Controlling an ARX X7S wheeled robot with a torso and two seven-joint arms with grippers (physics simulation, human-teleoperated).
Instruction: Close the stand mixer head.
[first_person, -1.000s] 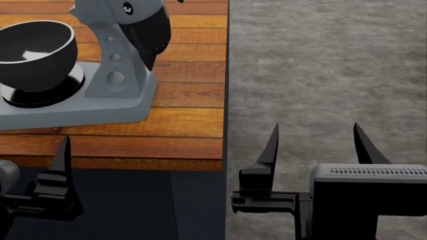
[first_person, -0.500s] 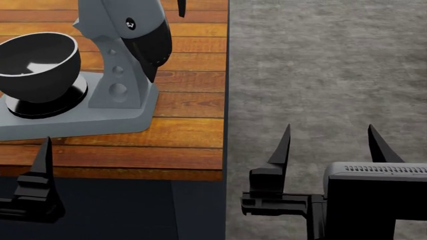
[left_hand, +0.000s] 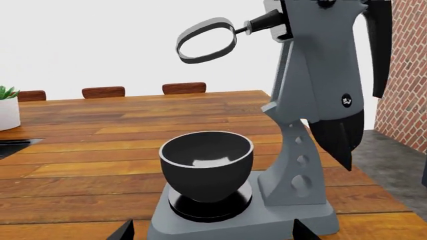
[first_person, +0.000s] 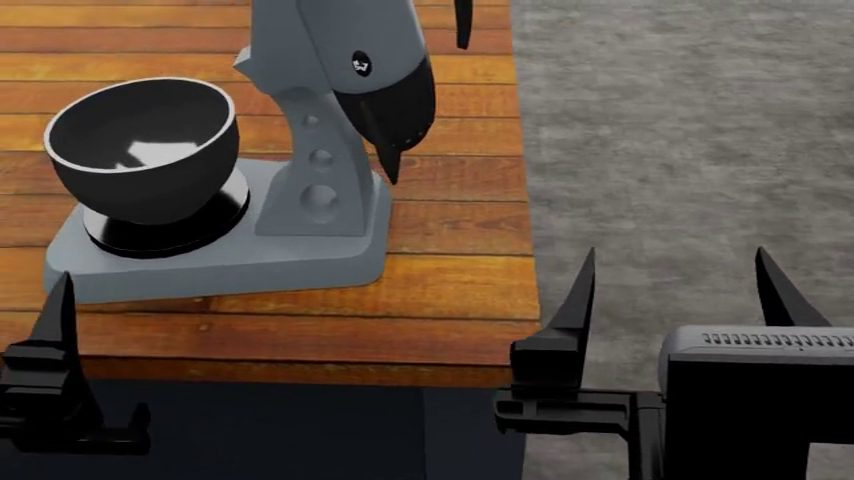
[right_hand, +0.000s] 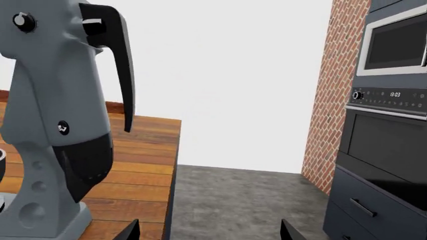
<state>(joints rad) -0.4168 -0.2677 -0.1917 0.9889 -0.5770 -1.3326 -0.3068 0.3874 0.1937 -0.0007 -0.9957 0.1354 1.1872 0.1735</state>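
The grey stand mixer stands on the wooden table (first_person: 454, 290). Its head (first_person: 360, 45) is tilted up, with the black end cap (first_person: 394, 110) pointing down and the whisk (left_hand: 205, 40) raised high over the black bowl (first_person: 144, 125). The head also shows in the left wrist view (left_hand: 327, 60) and the right wrist view (right_hand: 57, 85). My left gripper (left_hand: 213, 235) is open and empty, low in front of the mixer's base; one of its fingers (first_person: 56, 310) shows at the table's front edge. My right gripper (first_person: 678, 295) is open and empty over the floor, right of the table.
The table's right edge (first_person: 530, 200) borders grey floor (first_person: 681, 120). A brick wall (right_hand: 330, 100) and a built-in oven (right_hand: 390, 115) stand to the right. A potted plant (left_hand: 8, 107) and chair backs (left_hand: 103, 92) are at the table's far side.
The head view has shifted, so the mixer and the table edge now sit further right and lower. Both grippers stay open and empty. The mixer head stays tilted up.
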